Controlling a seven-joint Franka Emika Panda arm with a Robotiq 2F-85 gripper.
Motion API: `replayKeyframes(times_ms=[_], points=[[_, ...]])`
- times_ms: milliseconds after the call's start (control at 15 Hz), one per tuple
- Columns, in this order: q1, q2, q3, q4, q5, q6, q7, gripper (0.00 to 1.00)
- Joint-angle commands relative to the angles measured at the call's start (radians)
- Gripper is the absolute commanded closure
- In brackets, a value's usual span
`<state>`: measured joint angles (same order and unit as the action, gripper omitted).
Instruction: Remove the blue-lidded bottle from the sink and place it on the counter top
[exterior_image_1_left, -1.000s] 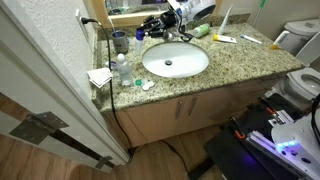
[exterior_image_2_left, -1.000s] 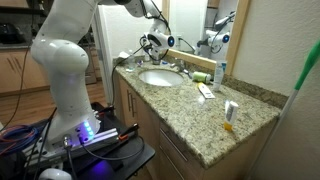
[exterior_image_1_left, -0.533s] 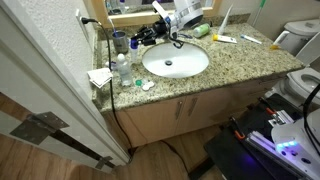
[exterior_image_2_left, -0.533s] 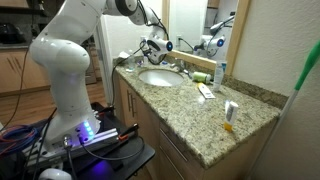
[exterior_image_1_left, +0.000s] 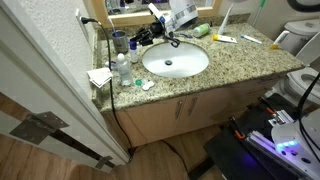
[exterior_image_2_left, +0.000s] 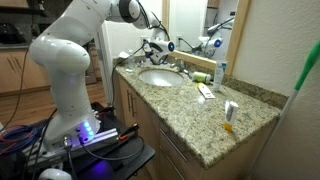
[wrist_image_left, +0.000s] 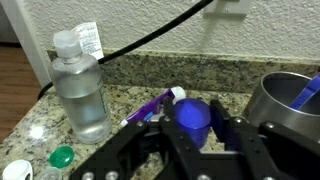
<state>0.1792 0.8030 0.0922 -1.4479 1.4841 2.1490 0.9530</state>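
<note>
The speckled counter top (exterior_image_1_left: 250, 62) lies under the claw (exterior_image_1_left: 140, 36), with the white sink (exterior_image_1_left: 175, 62) just off to its side. The claw is clenched around the blue-lidded bottle (wrist_image_left: 192, 118), the blue cap showing between its fingers, over granite rather than basin. Ahead of it a clear plastic bottle (wrist_image_left: 80, 85) stands to one side and a metal cup (wrist_image_left: 285, 105) to the other.
</note>
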Motion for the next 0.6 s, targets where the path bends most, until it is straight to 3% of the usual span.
replayKeyframes(times_ms=[0,133,267,533], points=[[0.003,0.026,-0.004,0.060,-0.069,-0.004,0.077,0.86],[-0.001,0.030,0.000,0.077,-0.094,-0.003,0.078,0.36],[-0.012,0.024,0.009,0.084,-0.094,-0.008,0.060,0.29],[-0.034,0.007,0.026,0.091,-0.067,-0.022,0.024,0.02]])
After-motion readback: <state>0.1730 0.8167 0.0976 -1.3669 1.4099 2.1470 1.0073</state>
